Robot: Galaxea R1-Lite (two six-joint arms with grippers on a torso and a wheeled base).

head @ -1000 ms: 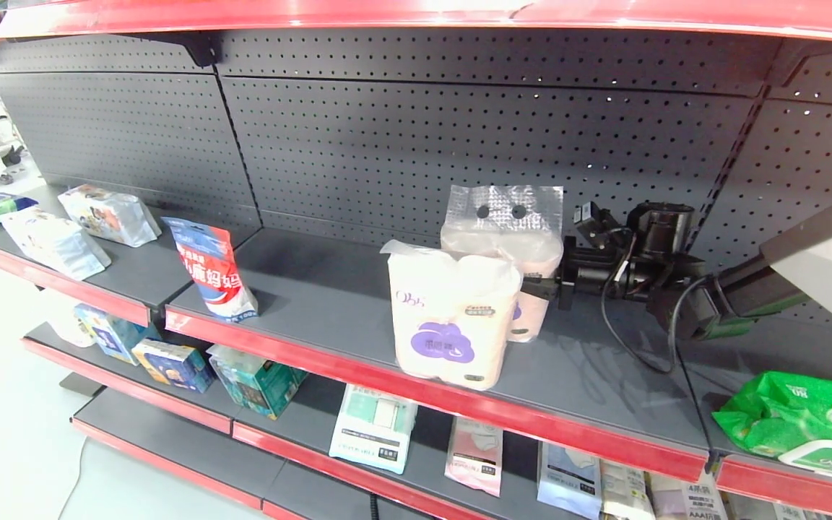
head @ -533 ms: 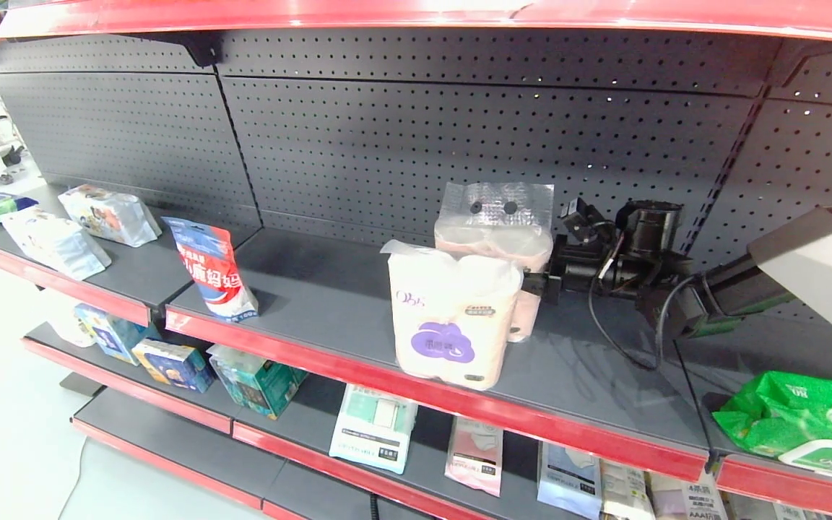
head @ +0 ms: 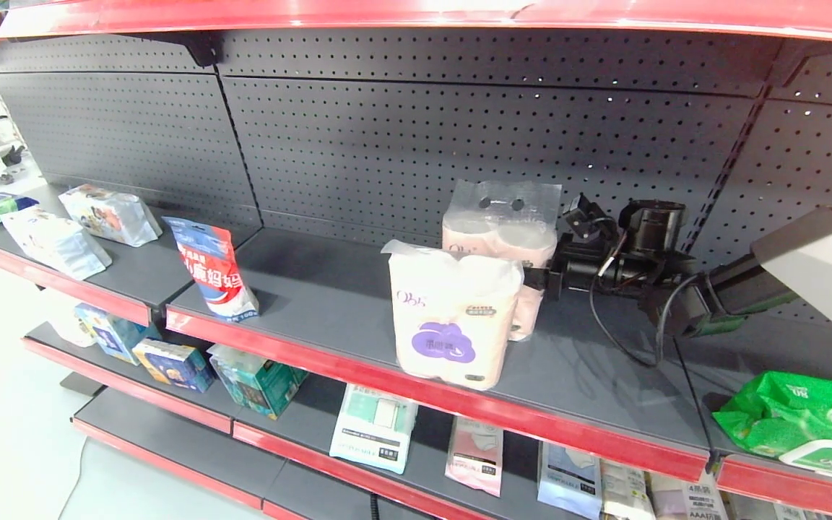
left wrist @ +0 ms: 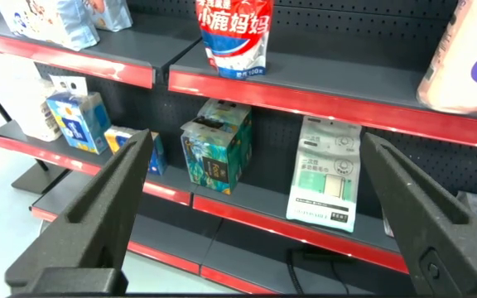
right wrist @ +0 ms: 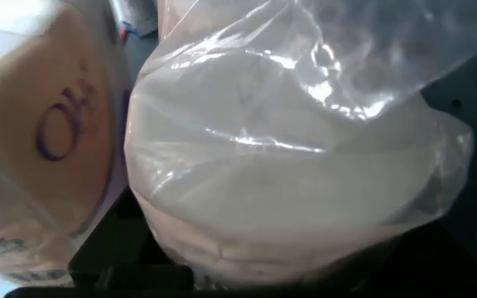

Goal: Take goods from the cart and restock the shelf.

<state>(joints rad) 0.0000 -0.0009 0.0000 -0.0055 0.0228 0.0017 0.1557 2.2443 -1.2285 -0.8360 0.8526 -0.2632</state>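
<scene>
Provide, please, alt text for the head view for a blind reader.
The right tool grips a pink toilet-roll pack on a grey shelf, behind a white toilet-roll pack. A red pouch stands left; a green pack lies far right.

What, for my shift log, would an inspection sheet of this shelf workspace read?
Surface: grey shelf with a red front edge, partly stocked.
Job's things: rear toilet paper pack gripped at its side, just behind the front toilet paper pack, which stands upright near the edge.
Clutter: red-and-blue pouch upright to the left; green wipes pack lying at the right; boxes on the shelf below.
Tools: right tool shut on the rear pack; left tool open and empty, facing the lower shelves.
Cables: black cable hangs from the right arm and loops low over the shelf.
Surroundings: perforated back panel; a person partly in view at the far left.
</scene>
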